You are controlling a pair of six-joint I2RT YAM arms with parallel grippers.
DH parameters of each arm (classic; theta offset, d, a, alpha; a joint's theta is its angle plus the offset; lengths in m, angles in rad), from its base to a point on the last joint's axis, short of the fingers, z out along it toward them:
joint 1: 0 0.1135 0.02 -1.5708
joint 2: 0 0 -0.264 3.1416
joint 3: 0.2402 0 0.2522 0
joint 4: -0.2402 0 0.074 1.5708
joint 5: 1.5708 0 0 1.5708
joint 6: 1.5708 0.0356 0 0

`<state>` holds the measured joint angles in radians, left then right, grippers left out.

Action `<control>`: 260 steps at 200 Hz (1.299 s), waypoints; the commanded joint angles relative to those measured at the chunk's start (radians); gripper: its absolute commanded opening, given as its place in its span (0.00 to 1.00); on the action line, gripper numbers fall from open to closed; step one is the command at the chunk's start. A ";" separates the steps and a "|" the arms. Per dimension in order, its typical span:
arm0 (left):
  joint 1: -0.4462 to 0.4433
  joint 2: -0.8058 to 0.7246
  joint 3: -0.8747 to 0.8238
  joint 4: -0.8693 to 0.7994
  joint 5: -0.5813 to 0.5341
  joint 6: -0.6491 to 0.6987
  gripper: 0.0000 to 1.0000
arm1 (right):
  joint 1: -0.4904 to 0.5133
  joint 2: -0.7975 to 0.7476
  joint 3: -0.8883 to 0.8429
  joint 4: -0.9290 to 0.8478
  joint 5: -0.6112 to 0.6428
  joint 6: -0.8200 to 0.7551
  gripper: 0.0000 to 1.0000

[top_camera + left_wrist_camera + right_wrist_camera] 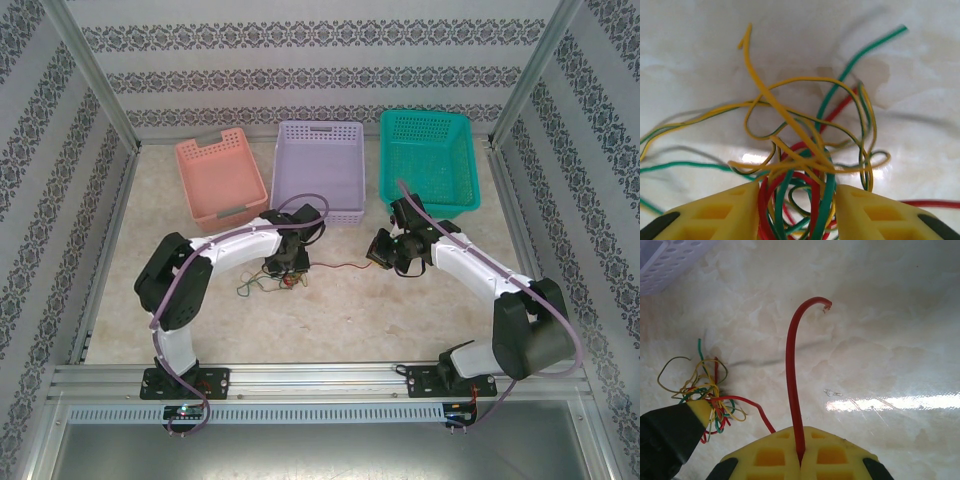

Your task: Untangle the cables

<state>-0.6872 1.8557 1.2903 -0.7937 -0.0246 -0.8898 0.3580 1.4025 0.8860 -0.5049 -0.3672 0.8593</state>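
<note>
We found the cables [810,160] knotted on the table [340,330], between jaws of the left gripper [796,212]: half-closed, grip unconfirmed. The right gripper [800,452] was clamped on a red strand [791,375] leading from the knot. Step, we judged: drawing red free; next needed a slow outward pull. Right wrist showed its frayed end; left wrist, the crossings.

The cables [805,170] run past the bottom edge at the left end effector [796,200], grip unclear. The red cable [791,380] hides its lower end inside the right end effector [800,437].
</note>
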 commanded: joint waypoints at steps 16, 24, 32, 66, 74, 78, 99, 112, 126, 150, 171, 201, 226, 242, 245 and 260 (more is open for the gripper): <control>-0.002 0.015 -0.065 0.016 -0.138 0.020 0.07 | -0.041 -0.056 0.002 -0.074 0.041 -0.047 0.00; 0.005 -0.011 -0.085 0.003 -0.179 0.019 0.00 | -0.068 -0.074 0.004 -0.099 0.061 -0.061 0.00; 0.015 -0.040 -0.111 0.002 -0.212 0.021 0.00 | -0.100 -0.094 0.009 -0.131 0.082 -0.077 0.00; 0.108 -0.172 -0.207 -0.012 -0.262 0.039 0.00 | -0.256 -0.175 0.036 -0.254 0.215 -0.128 0.00; 0.132 -0.198 -0.224 -0.022 -0.269 0.044 0.00 | -0.291 -0.189 0.048 -0.281 0.253 -0.132 0.00; 0.143 -0.209 -0.231 -0.026 -0.271 0.047 0.00 | -0.306 -0.193 0.052 -0.290 0.270 -0.135 0.00; 0.193 -0.270 -0.269 -0.035 -0.277 0.063 0.00 | -0.359 -0.192 0.070 -0.299 0.292 -0.153 0.00; 0.216 -0.301 -0.286 -0.030 -0.266 0.066 0.00 | -0.363 -0.168 0.080 -0.295 0.272 -0.156 0.00; 0.223 -0.325 -0.290 -0.025 -0.255 0.062 0.00 | -0.361 -0.151 0.069 -0.276 0.251 -0.140 0.00; 0.224 -0.374 -0.323 0.122 -0.106 0.086 0.00 | -0.348 -0.094 0.021 -0.177 0.089 -0.104 0.00; 0.214 -0.410 -0.374 0.334 0.092 0.101 0.00 | -0.267 -0.013 0.006 -0.121 -0.023 -0.109 0.00; 0.187 -0.405 -0.309 0.220 -0.006 0.093 0.00 | -0.197 -0.032 0.019 -0.235 0.152 -0.119 0.00; 0.198 -0.359 -0.252 0.005 -0.152 0.105 0.00 | -0.366 -0.129 -0.016 -0.251 0.183 -0.146 0.00; 0.208 -0.351 -0.258 -0.061 -0.207 0.135 0.00 | -0.442 -0.131 0.035 -0.308 0.231 -0.206 0.00; 0.209 -0.352 -0.261 -0.069 -0.216 0.141 0.00 | -0.453 -0.130 0.043 -0.311 0.235 -0.213 0.00; 0.215 -0.372 -0.283 -0.083 -0.248 0.158 0.00 | -0.470 -0.108 0.070 -0.316 0.227 -0.218 0.00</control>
<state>-0.5056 1.4895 1.0363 -0.6601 -0.0715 -0.7910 -0.0494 1.2819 0.9054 -0.7513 -0.2710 0.7052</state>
